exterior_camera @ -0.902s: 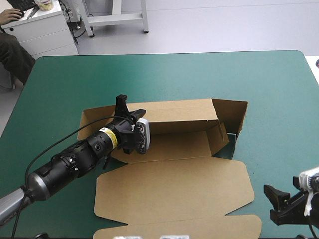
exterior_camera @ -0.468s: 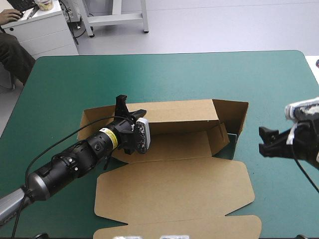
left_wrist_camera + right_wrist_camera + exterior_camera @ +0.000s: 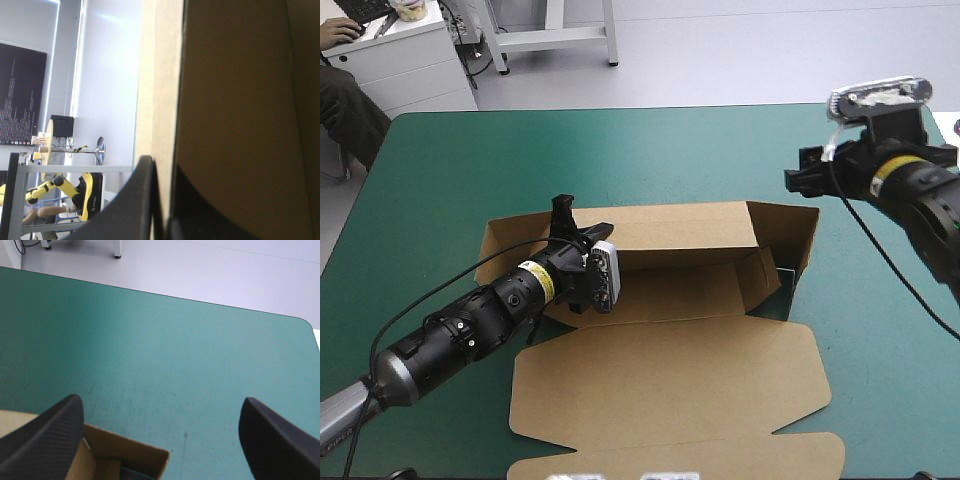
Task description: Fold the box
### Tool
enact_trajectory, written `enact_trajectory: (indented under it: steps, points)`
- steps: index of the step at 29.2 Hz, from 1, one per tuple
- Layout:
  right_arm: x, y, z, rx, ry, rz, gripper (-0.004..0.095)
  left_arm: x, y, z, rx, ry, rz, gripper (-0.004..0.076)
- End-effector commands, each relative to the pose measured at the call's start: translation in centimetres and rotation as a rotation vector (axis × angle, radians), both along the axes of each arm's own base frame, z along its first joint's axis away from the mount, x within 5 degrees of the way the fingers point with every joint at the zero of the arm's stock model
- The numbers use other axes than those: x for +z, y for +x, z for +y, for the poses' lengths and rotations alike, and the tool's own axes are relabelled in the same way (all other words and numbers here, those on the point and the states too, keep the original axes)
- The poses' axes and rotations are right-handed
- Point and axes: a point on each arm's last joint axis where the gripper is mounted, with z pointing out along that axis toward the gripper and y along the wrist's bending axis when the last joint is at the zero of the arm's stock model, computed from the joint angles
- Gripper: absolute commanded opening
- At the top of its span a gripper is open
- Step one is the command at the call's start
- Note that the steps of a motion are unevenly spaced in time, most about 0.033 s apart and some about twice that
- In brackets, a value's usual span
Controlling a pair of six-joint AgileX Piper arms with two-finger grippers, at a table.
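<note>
The high view alone shows the whole layout. The brown box point(image 3: 705, 290) lies mid-worktop point(image 3: 620, 150) as an open tray, with its lid point(image 3: 670, 385) flat toward 6 o'clock and its far wall point(image 3: 685, 222) raised on the 12 o'clock side. The left hand point(image 3: 578, 222) is at the wall's 10 o'clock end and the right hand point(image 3: 802, 172) is at the box's 2 o'clock.

Only the left wrist view shows the grip. Its black fingers point(image 3: 140, 200) are pressed together on the wall's upright edge, with the board sandwiched between them. Brown board fills only the right side of that view.

Only the right wrist view shows how that hand stands. Its fingers point(image 3: 45, 432) are spread wide and hold nothing, and bare teal-green cover lies between them. The box's corner shows just under one finger.

Earlier, the right hand was low at the worktop's 5 o'clock corner. Just before, it was level with the box's 3 o'clock end. It has now climbed toward 1 o'clock, above the far right of the box. The left hand and the box have not shifted.
</note>
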Motion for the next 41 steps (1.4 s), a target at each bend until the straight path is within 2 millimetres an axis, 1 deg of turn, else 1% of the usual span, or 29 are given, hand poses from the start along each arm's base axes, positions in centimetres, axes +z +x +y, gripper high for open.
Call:
enact_trajectory:
  steps: [1,5,9,11,15,19,22,24,29,32,37,39,40,41]
  points:
    - [1.8,2.3,0.2,-0.011,0.010,-0.095,0.0782,0.3,-0.2,-0.3,0.001,-0.052,0.021,-0.0010]
    - [1.1,6.1,0.2,0.009,0.058,-0.019,0.0782,0.3,-0.2,-0.3,0.001,-0.058,0.023,-0.0010]
    - [-0.6,9.8,-1.1,0.017,0.109,0.100,0.0782,0.3,-0.2,-0.3,0.001,-0.058,0.023,-0.0010]
    - [-1.6,11.2,-1.8,0.001,0.124,0.153,0.0782,0.3,-0.2,-0.3,0.001,-0.058,0.023,-0.0010]
    - [-4.4,13.8,-2.9,-0.029,0.130,0.256,0.0782,0.3,-0.2,-0.3,0.001,-0.058,0.023,-0.0010]
    - [-8.0,15.5,-3.3,-0.002,0.164,0.445,0.0782,0.3,-0.2,-0.3,0.003,-0.064,0.026,-0.0010]
    - [-10.1,15.9,-3.2,0.035,0.160,0.589,0.0782,0.4,-0.2,-0.3,0.004,-0.082,0.032,-0.0010]
    - [-10.9,16.1,-3.1,0.041,0.157,0.632,0.0782,0.5,-0.3,-0.4,0.002,-0.111,0.037,-0.0010]
    - [-11.6,16.0,-2.9,0.054,0.183,0.659,0.0782,0.6,-0.3,-0.5,-0.001,-0.138,0.041,-0.0010]
    - [-11.5,15.4,-2.9,0.052,0.184,0.664,0.0782,0.5,-0.3,-0.5,0.005,-0.130,0.046,-0.0010]
    - [-11.5,13.3,-3.4,0.036,0.140,0.678,0.0782,0.5,-0.3,-0.4,0.013,-0.133,0.056,-0.0010]
    - [-11.2,12.2,-3.7,0.027,0.119,0.674,0.0781,0.5,-0.3,-0.4,0.013,-0.133,0.056,-0.0010]
    - [-11.1,11.0,-4.0,0.031,0.109,0.676,0.0782,0.5,-0.3,-0.4,0.014,-0.135,0.058,-0.0010]
    - [-11.3,10.6,-4.1,0.038,0.101,0.681,0.0782,0.5,-0.3,-0.4,0.016,-0.140,0.062,-0.0010]
